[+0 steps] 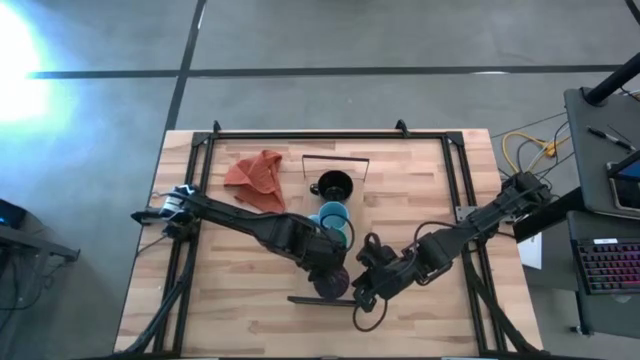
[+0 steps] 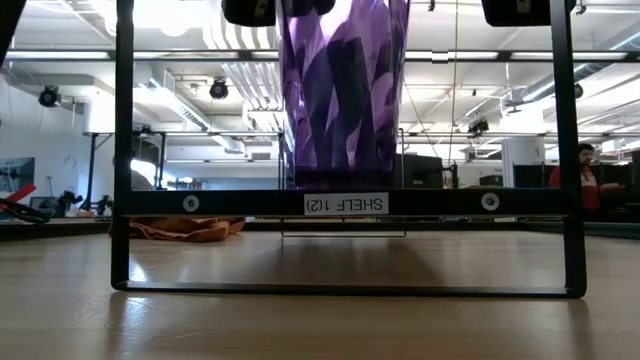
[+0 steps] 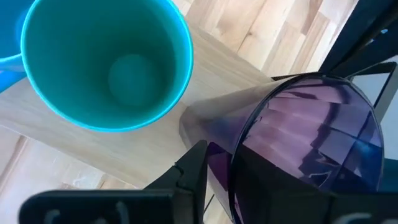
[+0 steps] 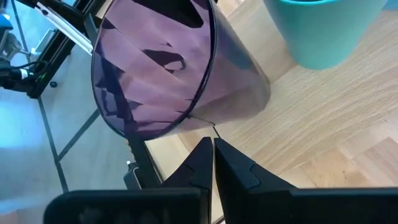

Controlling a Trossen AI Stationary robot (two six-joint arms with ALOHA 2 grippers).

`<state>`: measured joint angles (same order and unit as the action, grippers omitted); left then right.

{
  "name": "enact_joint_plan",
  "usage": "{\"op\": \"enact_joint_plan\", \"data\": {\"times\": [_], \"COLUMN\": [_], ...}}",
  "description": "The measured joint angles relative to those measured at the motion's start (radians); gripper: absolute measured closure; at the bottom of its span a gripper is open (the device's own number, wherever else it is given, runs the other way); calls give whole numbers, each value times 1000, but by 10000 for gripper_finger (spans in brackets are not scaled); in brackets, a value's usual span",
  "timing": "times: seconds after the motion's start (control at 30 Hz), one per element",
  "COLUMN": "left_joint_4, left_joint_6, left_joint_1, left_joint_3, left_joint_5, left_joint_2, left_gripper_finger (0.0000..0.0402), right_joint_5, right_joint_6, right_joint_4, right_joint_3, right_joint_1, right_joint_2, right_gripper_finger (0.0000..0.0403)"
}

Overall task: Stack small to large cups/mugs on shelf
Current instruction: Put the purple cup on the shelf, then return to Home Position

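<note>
Table carrying the shelf, whose label only the low view shows. Purple cup stands upright on the shelf near its edge, just ahead of both tools. Left tool holds its rim; right tool is pinched closed beside it. Light blue cup stands just beyond.

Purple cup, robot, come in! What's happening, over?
Left gripper at the purple cup, grip unclear. Right gripper shut, empty, beside it. Cup upright on shelf. Light blue cup close by.
</note>
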<state>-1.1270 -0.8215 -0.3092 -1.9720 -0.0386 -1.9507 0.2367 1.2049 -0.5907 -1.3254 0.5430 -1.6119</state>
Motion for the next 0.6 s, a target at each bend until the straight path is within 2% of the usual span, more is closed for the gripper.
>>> {"op": "enact_joint_plan", "data": {"times": [0.2, 0.6], "left_joint_4": [-13, 3], "left_joint_6": [0, 0], "left_joint_1": [-6, -7], "left_joint_3": [1, 1], "left_joint_5": [-27, -40], "left_joint_2": [0, 3], "left_gripper_finger": [345, 272], "right_joint_5": [1, 27], "right_joint_6": [-8, -34], "right_joint_4": [-2, -81], "right_joint_3": [0, 0], "right_joint_1": [0, 0], "right_joint_2": [14, 46], "right_gripper_finger": [394, 394]}}
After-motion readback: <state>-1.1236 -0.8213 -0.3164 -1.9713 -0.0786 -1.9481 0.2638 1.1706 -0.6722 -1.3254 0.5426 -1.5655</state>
